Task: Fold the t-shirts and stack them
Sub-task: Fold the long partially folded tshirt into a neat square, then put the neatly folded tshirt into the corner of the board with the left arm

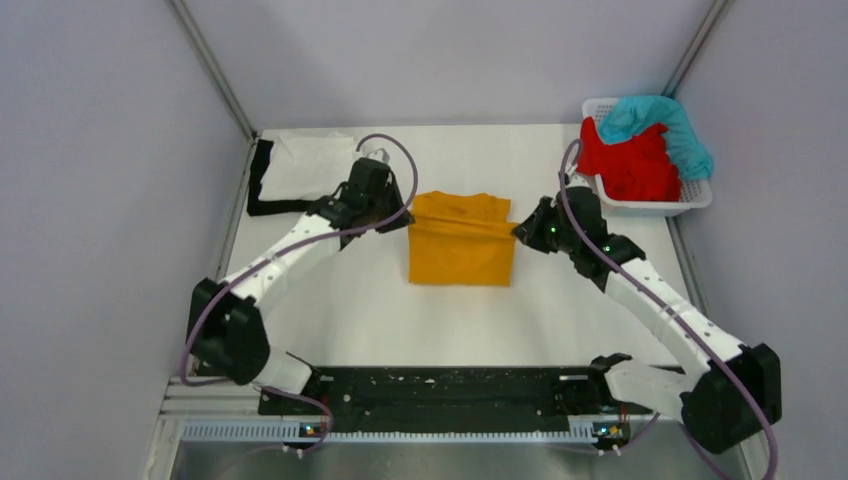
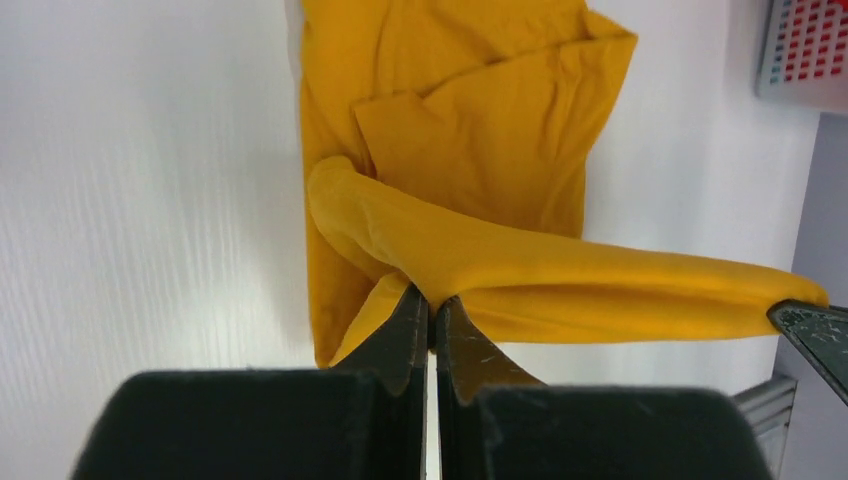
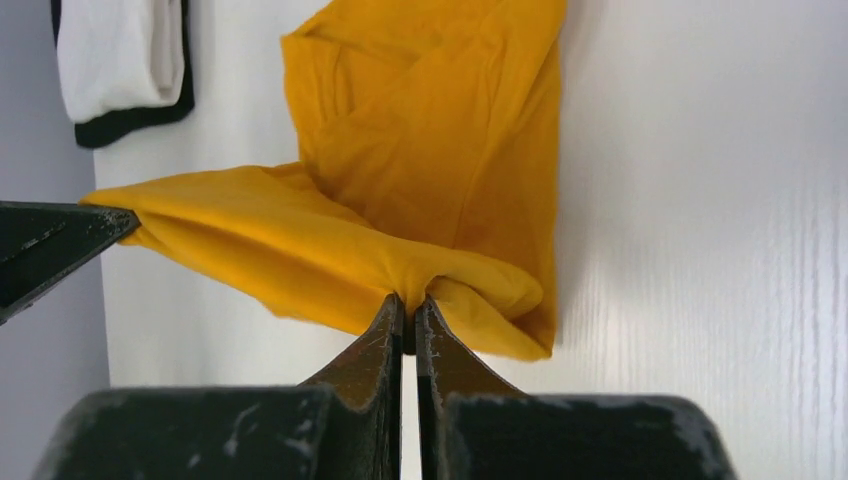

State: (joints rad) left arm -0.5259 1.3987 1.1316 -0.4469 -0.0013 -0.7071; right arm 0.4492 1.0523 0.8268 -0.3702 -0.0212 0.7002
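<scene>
A mustard-orange t-shirt (image 1: 460,240) lies in the middle of the table, partly folded. My left gripper (image 1: 404,222) is shut on its left edge (image 2: 430,290) and my right gripper (image 1: 520,232) is shut on its right edge (image 3: 410,300). The cloth between them is lifted and stretched in a taut band above the rest of the shirt. A folded white t-shirt (image 1: 305,165) lies on a black one (image 1: 262,185) at the far left. A red t-shirt (image 1: 630,165) and a teal one (image 1: 660,125) sit in the basket.
A white slotted plastic basket (image 1: 700,198) stands at the far right corner. Grey walls close in the table on the left, back and right. A black rail (image 1: 440,390) runs along the near edge between the arm bases.
</scene>
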